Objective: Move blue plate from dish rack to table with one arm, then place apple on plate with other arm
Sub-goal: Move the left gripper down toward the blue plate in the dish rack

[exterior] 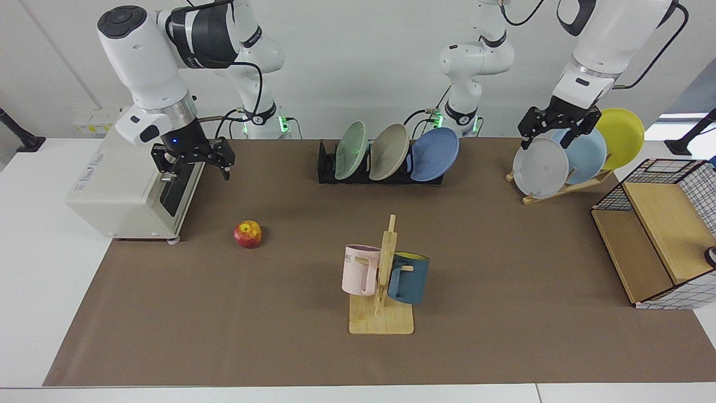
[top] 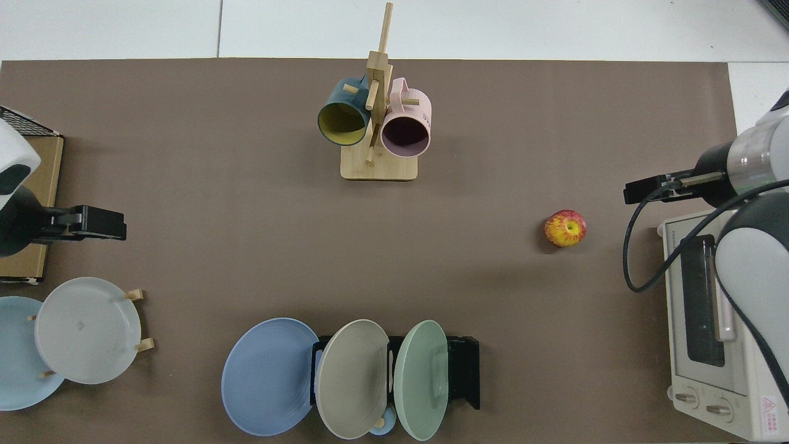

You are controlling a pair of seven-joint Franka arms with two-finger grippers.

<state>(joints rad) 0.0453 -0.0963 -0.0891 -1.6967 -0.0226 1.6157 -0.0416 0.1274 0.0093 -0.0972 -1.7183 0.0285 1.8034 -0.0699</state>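
The blue plate (exterior: 435,154) (top: 268,376) leans in the end slot of the black dish rack (exterior: 327,168) (top: 462,370), beside a beige and a green plate. The red and yellow apple (exterior: 248,234) (top: 564,228) lies on the brown mat of the table (exterior: 503,313). Over the front of the toaster oven my right gripper (exterior: 196,170) (top: 629,192) hangs open and holds nothing, up and to the left of the apple. My left gripper (exterior: 551,140) (top: 117,229) hovers open and empty over the wooden plate stand, well to the right of the rack.
A toaster oven (exterior: 128,190) stands at the view's left edge. A wooden mug tree (exterior: 383,280) with a pink and a dark blue mug stands mid-table. The wooden stand (exterior: 565,187) holds grey, pale blue and yellow plates. A wire basket (exterior: 665,246) sits at the right.
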